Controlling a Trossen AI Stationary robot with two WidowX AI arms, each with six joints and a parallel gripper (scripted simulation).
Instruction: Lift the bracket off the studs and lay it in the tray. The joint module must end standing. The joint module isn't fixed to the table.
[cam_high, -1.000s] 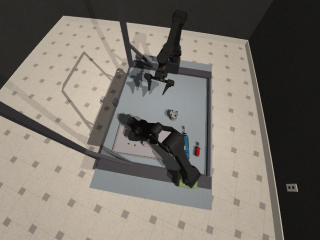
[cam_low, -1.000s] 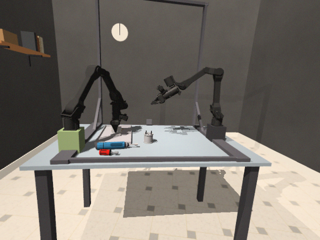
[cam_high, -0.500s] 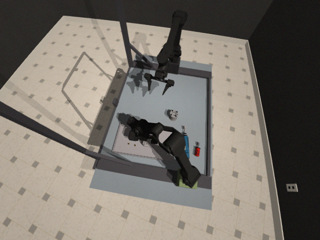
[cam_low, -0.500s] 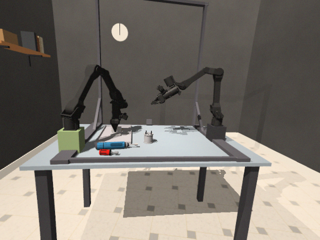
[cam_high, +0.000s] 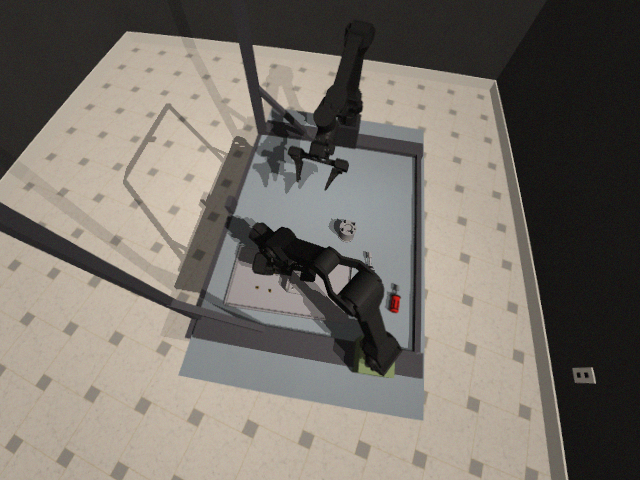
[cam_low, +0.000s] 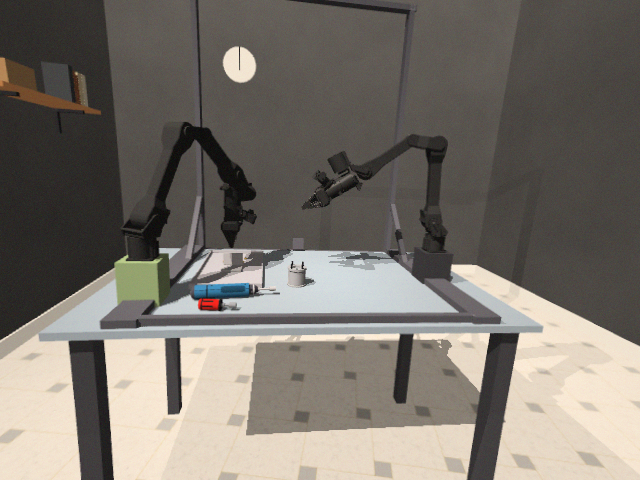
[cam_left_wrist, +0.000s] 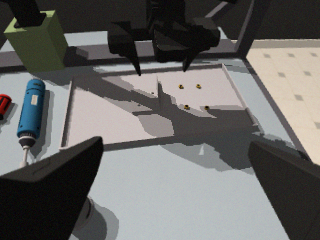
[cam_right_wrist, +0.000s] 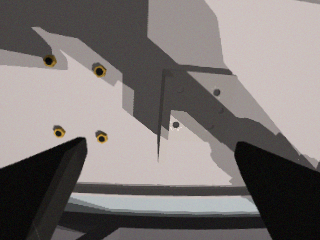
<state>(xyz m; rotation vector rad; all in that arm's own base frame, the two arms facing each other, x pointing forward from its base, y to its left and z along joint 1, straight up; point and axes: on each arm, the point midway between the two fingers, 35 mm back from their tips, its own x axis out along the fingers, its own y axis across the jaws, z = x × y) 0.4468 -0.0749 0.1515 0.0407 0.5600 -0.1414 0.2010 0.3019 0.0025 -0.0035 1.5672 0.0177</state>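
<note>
The grey L-shaped bracket (cam_right_wrist: 200, 112) lies in the pale tray, one flange flat and one upright; it also shows in the left wrist view (cam_left_wrist: 160, 95). My right gripper (cam_right_wrist: 162, 147) is open just above it, fingers apart on either side and touching nothing; from the left wrist view it (cam_left_wrist: 161, 69) hangs over the tray's far half. The joint module (cam_high: 345, 229) (cam_low: 297, 275), a short grey cylinder with studs on top, stands upright on the table. My left gripper (cam_high: 314, 183) (cam_low: 309, 205) is open and empty, high above the table's far side.
Several small yellow nuts (cam_right_wrist: 75, 100) lie in the tray. A blue screwdriver (cam_low: 224, 290) and a small red tool (cam_low: 210, 304) lie by the front rail. A green block (cam_low: 142, 279) carries the right arm's base. A dark rail frames the table.
</note>
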